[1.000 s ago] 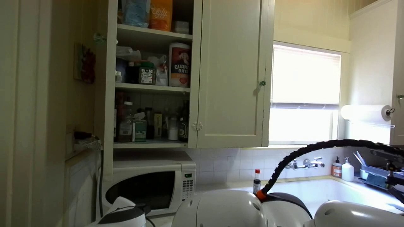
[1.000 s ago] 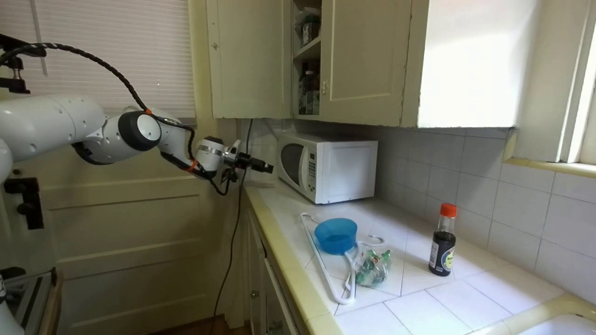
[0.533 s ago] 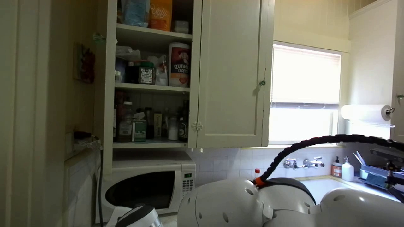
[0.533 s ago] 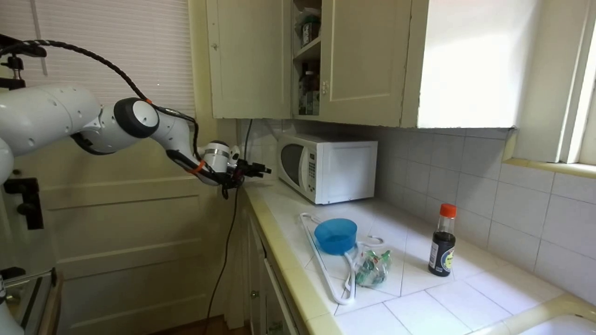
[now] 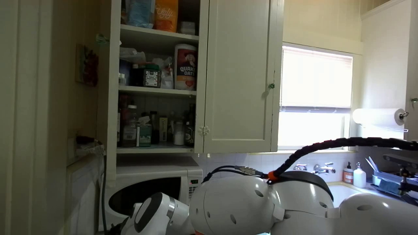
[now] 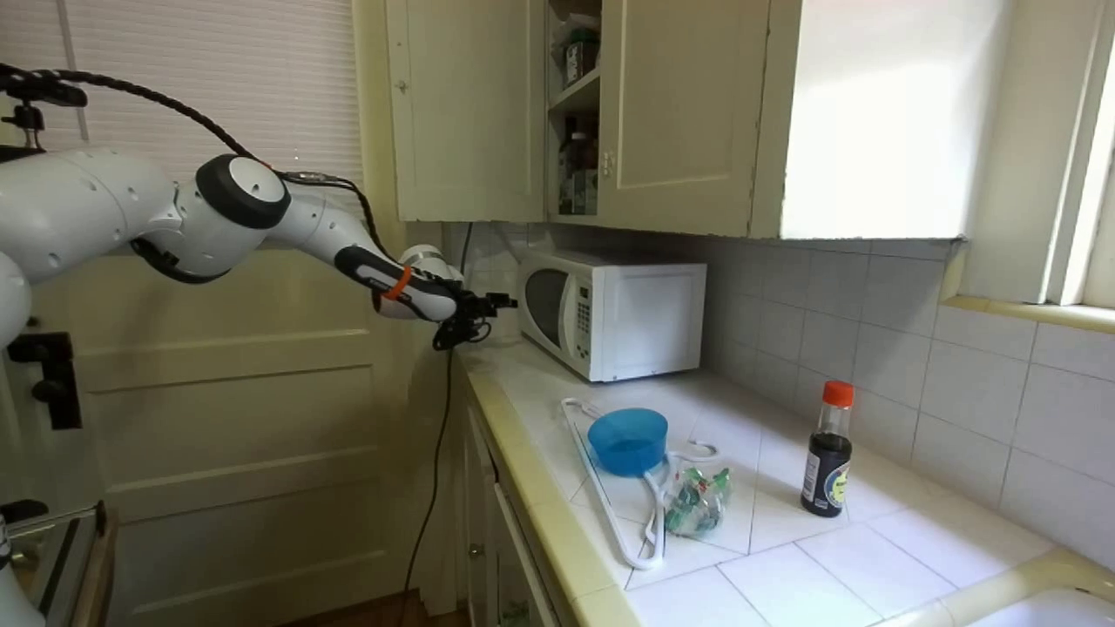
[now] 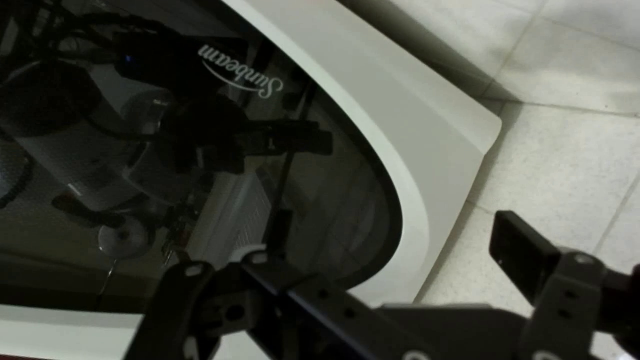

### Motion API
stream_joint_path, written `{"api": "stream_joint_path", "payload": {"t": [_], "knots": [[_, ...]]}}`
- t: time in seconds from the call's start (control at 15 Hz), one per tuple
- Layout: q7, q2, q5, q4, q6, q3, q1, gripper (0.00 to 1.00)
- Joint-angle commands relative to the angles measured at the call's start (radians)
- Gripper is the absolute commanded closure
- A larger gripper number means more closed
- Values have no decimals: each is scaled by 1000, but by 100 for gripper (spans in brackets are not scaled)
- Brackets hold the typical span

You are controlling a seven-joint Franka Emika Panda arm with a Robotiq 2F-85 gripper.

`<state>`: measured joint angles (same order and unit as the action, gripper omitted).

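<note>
My hand [image 7: 400,240] stands spread wide, fingers [image 7: 522,247] well apart, just in front of the white microwave [image 6: 649,318]; whether they touch it is unclear to me. Seen from my wrist, the dark door glass [image 7: 300,185] carries the Sunbeam lettering [image 7: 240,72] upside down and mirrors my arm [image 6: 226,209]. The microwave stands on the tiled counter [image 6: 806,575] below the cupboard [image 5: 240,81], whose open shelves [image 5: 156,90] hold an oats canister [image 5: 186,67] and a green-lidded jar [image 5: 152,76]. Farther along the counter from my hand, a blue bowl [image 6: 628,446], a white hanger [image 6: 602,492] and a crumpled green and clear wrapper [image 6: 699,503] lie close together. Nearer the tiled wall [image 6: 976,374] and apart from them, a red-capped bottle of dark liquid [image 6: 827,470] stands upright
</note>
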<state>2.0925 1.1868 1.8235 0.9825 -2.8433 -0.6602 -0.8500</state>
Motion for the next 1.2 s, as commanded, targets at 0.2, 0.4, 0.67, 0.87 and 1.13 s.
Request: {"api": "stream_joint_path", "payload": {"t": [0.2,0.4,0.67,0.87,1.13], "knots": [[461,-55,239,140,189,54,-74,0],[649,-83,228,302,369,20,-157,0],[632,-194,188,482,608,170,-152,0],[617,-131,194,406,595,147,-150,0],[568,-227,126,531,624,145,-158,0]]}}
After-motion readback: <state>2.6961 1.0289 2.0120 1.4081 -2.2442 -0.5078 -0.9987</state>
